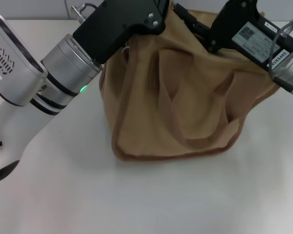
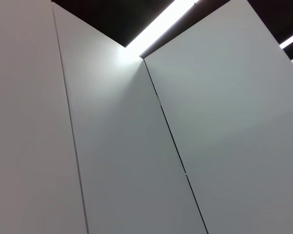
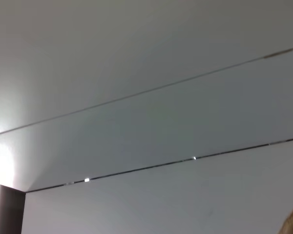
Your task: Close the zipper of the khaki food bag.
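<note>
**Both arms at the top of the bag, fingers hidden**

The nearest part of the head view is bare white counter (image 1: 151, 200). Behind it, near the middle and a little toward 1 o'clock, stands the bag (image 1: 185, 102), a tan canvas tote with darker brown piping along its edges. One looped handle (image 1: 173, 109) hangs slack over the front face, down toward the lower edge. The cloth is creased and the top sags inward.

At 9 to 10 o'clock the left arm (image 1: 63, 68) comes in from the left edge, white and silver with a small green light on its wrist ring. Its black end part reaches to the top left corner of the bag, at about 11 o'clock. The left gripper (image 1: 158, 14) is there, but its fingers do not show, so I cannot tell if it is spread or pinching.

At 1 to 2 o'clock the right arm (image 1: 263, 41) comes in from the right, and the right gripper (image 1: 205, 29) lies on the top right edge of the bag. Its fingers are hidden too; I cannot tell their state.

The zipper along the top edge is covered by both arms.

Both wrist views show mostly pale wall panels (image 2: 112, 146) with thin seams.
</note>
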You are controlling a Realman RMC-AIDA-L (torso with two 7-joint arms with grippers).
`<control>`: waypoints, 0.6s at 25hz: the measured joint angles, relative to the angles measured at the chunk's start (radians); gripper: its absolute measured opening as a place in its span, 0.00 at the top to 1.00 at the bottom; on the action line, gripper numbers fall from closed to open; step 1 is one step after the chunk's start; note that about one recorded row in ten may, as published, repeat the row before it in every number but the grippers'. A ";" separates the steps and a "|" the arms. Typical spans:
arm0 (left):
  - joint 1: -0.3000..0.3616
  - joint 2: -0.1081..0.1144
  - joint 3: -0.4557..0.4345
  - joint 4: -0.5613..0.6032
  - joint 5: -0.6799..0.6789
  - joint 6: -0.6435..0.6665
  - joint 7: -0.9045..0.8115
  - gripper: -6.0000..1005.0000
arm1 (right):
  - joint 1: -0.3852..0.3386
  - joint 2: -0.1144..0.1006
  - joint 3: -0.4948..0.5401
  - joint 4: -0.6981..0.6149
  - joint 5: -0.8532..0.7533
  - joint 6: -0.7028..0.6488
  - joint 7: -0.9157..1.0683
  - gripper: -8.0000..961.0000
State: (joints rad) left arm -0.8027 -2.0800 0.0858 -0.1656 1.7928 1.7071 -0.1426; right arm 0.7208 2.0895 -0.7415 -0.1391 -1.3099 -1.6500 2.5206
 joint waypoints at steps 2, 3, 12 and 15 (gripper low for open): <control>-0.001 0.000 0.000 0.000 0.000 -0.002 0.000 0.92 | 0.002 0.001 -0.004 0.006 0.001 -0.007 0.001 0.26; -0.001 0.000 0.000 0.000 0.000 -0.002 0.000 0.92 | 0.002 0.001 -0.004 0.008 0.001 -0.009 0.001 0.26; -0.007 0.000 0.000 -0.001 0.000 -0.005 0.000 0.91 | -0.011 0.001 0.005 0.009 0.006 -0.071 0.002 0.27; -0.007 0.000 0.000 -0.006 0.001 -0.005 0.000 0.91 | -0.025 0.001 0.006 0.007 0.006 -0.074 0.002 0.28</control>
State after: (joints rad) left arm -0.8102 -2.0800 0.0859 -0.1713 1.7933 1.7019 -0.1429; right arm 0.6962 2.0909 -0.7358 -0.1316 -1.3038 -1.7239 2.5224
